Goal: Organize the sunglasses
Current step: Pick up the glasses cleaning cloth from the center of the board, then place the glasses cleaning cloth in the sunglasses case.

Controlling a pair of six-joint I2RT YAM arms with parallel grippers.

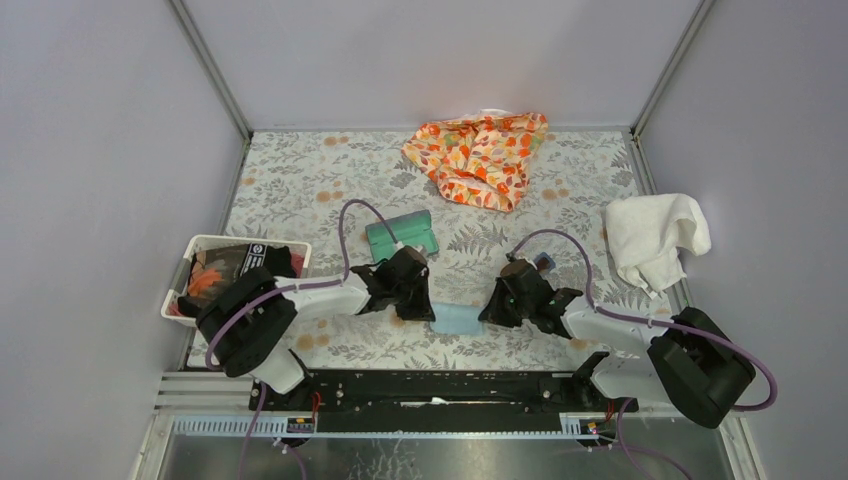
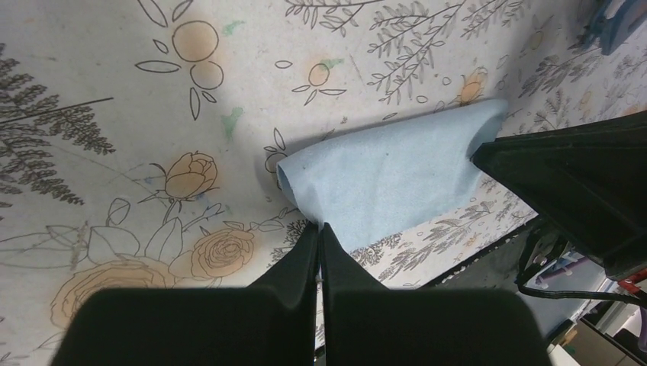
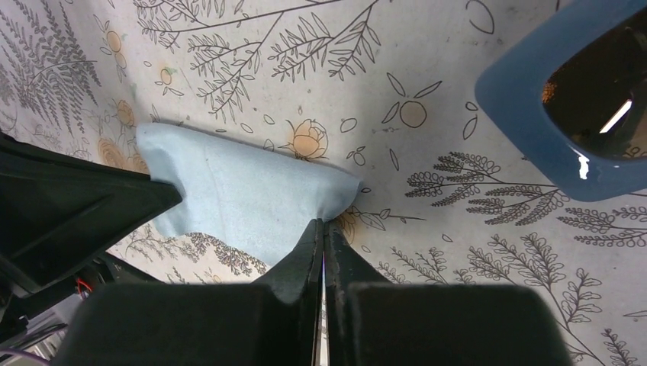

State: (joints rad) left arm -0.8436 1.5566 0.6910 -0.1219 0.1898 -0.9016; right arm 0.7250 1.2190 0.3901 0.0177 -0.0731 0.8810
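Left hand (image 2: pixel 319 232) and right hand (image 3: pixel 321 227) are both closed, each pinching an opposite end of the cloth (image 2: pixel 389 171). Sunglasses (image 3: pixel 526 130) lie on the worktop (image 1: pixel 300 200), just beyond the right hand. Best to lift both ends evenly and keep the cloth clear of the glasses.

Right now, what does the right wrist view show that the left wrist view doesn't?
Only the right wrist view shows the sunglasses clearly, blue frame and dark lens, apart from the light blue cloth. The left wrist view: just a cut-off dark blue part of them in its top right corner. Both: that cloth on the floral tablecloth, with the left claw and the right claw each shut on one end of it.
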